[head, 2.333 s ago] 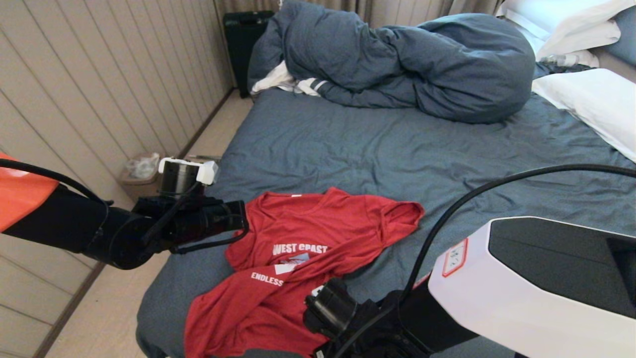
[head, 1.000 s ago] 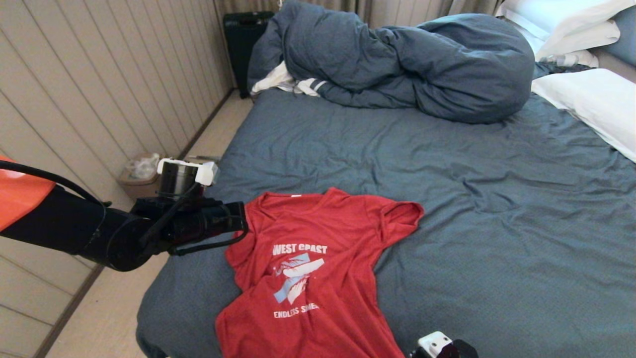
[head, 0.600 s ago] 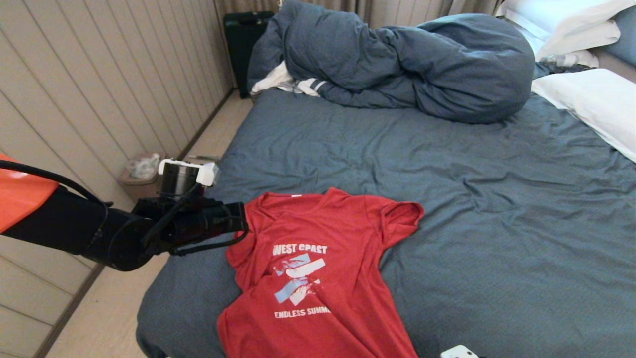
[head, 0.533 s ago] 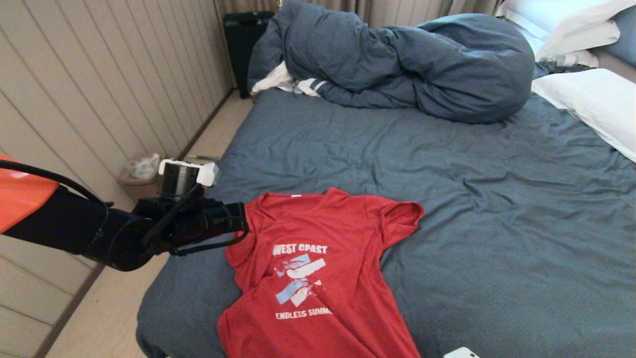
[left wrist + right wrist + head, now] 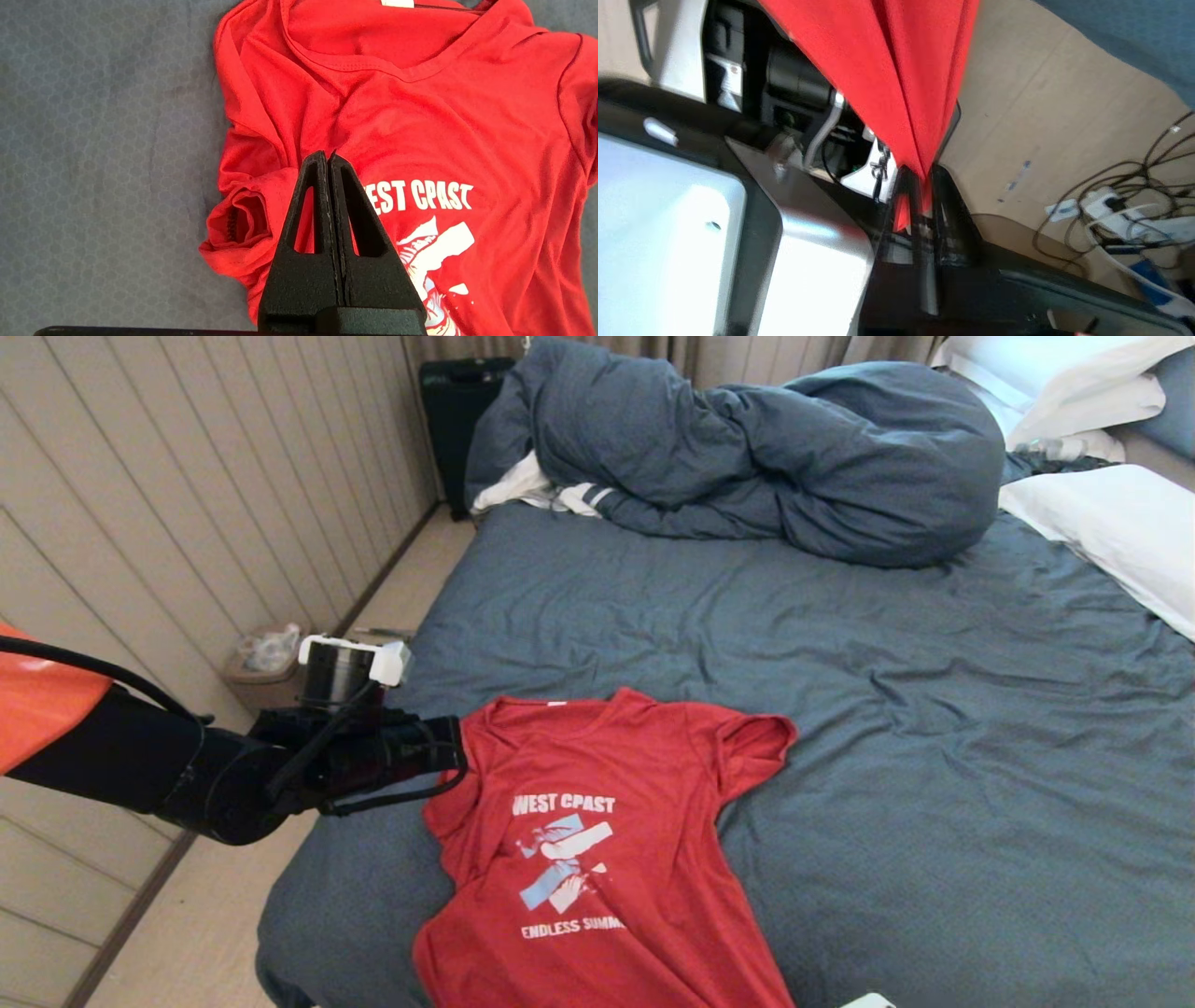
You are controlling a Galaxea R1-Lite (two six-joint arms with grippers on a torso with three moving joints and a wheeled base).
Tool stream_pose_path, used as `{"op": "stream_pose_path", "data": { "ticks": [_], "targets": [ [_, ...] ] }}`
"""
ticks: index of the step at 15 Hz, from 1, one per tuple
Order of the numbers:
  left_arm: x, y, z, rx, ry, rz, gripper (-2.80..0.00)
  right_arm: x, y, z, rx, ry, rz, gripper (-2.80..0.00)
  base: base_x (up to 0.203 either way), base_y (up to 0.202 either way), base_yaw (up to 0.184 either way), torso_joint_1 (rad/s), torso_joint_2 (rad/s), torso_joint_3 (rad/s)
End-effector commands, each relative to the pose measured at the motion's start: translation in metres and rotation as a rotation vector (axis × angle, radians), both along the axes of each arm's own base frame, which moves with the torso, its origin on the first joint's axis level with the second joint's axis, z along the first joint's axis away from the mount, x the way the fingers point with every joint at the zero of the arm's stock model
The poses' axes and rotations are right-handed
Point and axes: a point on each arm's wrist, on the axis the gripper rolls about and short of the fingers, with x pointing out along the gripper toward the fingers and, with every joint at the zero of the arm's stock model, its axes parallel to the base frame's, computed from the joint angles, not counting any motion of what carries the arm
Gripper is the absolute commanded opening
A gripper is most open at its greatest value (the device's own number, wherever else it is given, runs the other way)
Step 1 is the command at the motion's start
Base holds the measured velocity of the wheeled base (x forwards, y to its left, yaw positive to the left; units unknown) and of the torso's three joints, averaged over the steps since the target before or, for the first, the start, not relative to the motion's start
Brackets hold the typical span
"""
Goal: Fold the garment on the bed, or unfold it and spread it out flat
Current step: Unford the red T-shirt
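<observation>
The right tool point(image 5: 920, 175) sits below the bed's near edge, out of the head view apart from a white sliver at the bottom border. In its wrist view the two dark fingers point(image 5: 945, 210) stand narrow with a gathered point of red cloth pinched between them, so it grips the hem end of the garment point(image 5: 597, 840). From that pinch the cloth fans upward in taut pleats. Behind it show the robot's own white and black body point(image 5: 677, 224), a pale wooden floor point(image 5: 1031, 116) and a tangle of cables point(image 5: 1125, 210).

The left tool point(image 5: 328, 156) hovers over the garment's shoulder at the robot's left, fingers pressed flat together and holding nothing. Its tip lies above the cloth just beside the first letter of the "WEST COAST" lettering point(image 5: 420, 196). Near it the left sleeve point(image 5: 243, 224) is crumpled and rolled into a small mouth.

The garment lies chest-up on the bed point(image 5: 840, 709), in the near left corner of the dark blue-grey sheet. Its long axis runs from the collar point(image 5: 551, 705), which points away from the robot toward the duvet, down to the hem at the near edge. The right sleeve point(image 5: 756, 737) spreads out toward the middle of the bed. The body is mostly flat with a few lengthwise folds.

Farther off, a bunched duvet point(image 5: 747, 448) fills the far side, a white striped cloth point(image 5: 551, 495) peeks from under it, and white pillows point(image 5: 1111, 532) lie at the right.
</observation>
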Motion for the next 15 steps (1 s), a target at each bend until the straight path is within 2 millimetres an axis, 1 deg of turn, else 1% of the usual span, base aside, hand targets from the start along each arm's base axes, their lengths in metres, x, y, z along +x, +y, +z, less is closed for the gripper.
{"op": "stream_pose_path", "data": {
  "ticks": [1,5,7,9,10,13,15],
  "targets": [
    [0.0,0.0,0.001,-0.004,-0.003,0.001,-2.8,-0.005,0.001,-0.002,-0.012,0.002,0.022,0.0,0.0,0.0,0.0,0.0,0.0,0.0],
    [0.0,0.0,0.001,-0.004,-0.005,0.001,-2.8,0.003,0.004,0.004,0.016,-0.033,-0.018,0.0,0.0,0.0,0.0,0.0,0.0,0.0],
    [0.001,0.0,0.002,-0.006,-0.007,0.0,-2.8,0.017,0.008,0.011,0.052,-0.084,-0.073,0.0,0.0,0.0,0.0,0.0,0.0,0.0],
    [0.002,-0.001,0.003,-0.006,-0.014,0.001,-2.8,0.037,0.015,0.026,0.114,-0.151,-0.121,0.0,0.0,0.0,0.0,0.0,0.0,0.0],
    [0.004,-0.002,0.006,-0.009,-0.024,0.0,-2.8,0.048,0.019,0.037,0.148,-0.192,-0.134,-2.8,0.0,0.0,0.0,0.0,0.0,0.0],
    [0.02,-0.007,0.011,-0.018,-0.056,0.002,-2.8,0.099,0.023,0.081,0.242,-0.362,-0.19,-2.8,0.0,0.0,0.0,0.0,0.0,0.0],
    [0.037,-0.015,0.01,-0.013,-0.081,-0.007,-2.8,0.137,0.017,0.112,0.278,-0.479,-0.242,-2.8,0.0,0.0,0.0,0.0,0.0,0.0]
  ]
}}
